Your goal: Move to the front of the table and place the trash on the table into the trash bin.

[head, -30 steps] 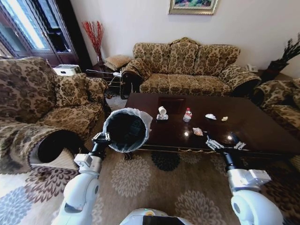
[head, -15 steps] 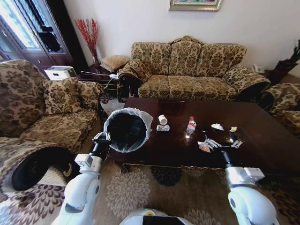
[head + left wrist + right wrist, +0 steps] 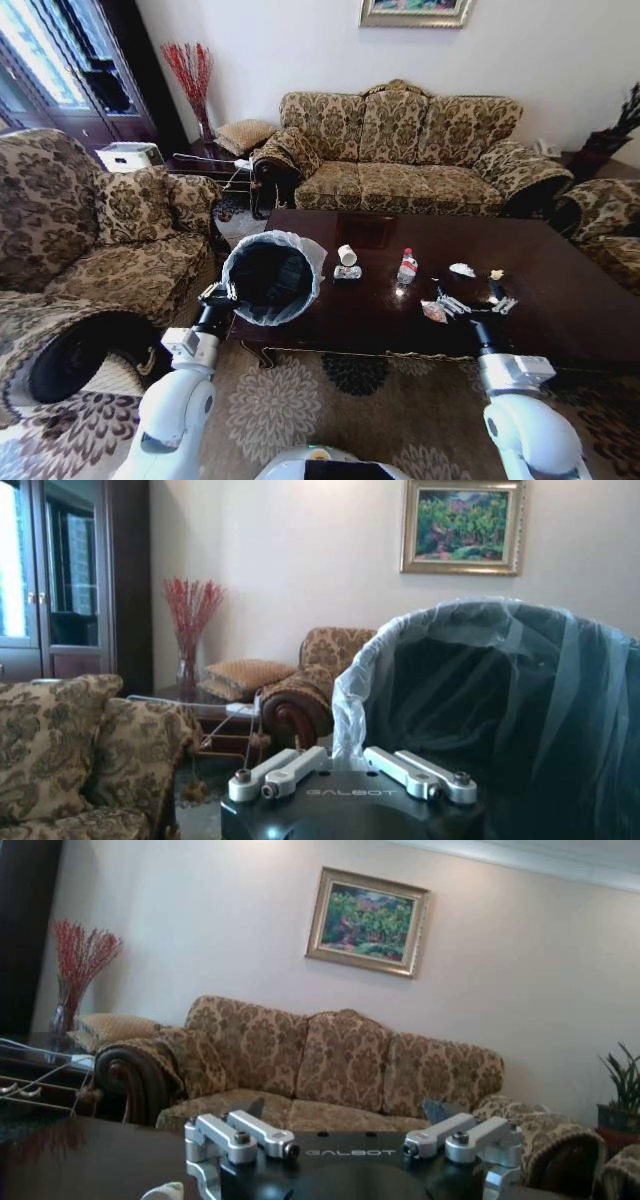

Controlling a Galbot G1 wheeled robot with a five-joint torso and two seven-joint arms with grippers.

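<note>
The left hand [image 3: 222,296] holds the bin [image 3: 270,278] by its rim, beside the desk [image 3: 560,300]; the right hand [image 3: 470,303], wide open, hovers over the desk, seemingly just beside a wrapper [image 3: 434,312]; cup [image 3: 347,255] and bottle [image 3: 407,267] stand near.

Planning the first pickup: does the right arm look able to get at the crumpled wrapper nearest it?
Probably yes. The right gripper hangs open over the table right beside the crumpled wrapper, with nothing between them.

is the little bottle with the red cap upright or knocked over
Upright: the bottle stands on the table with its red cap on top.
</note>
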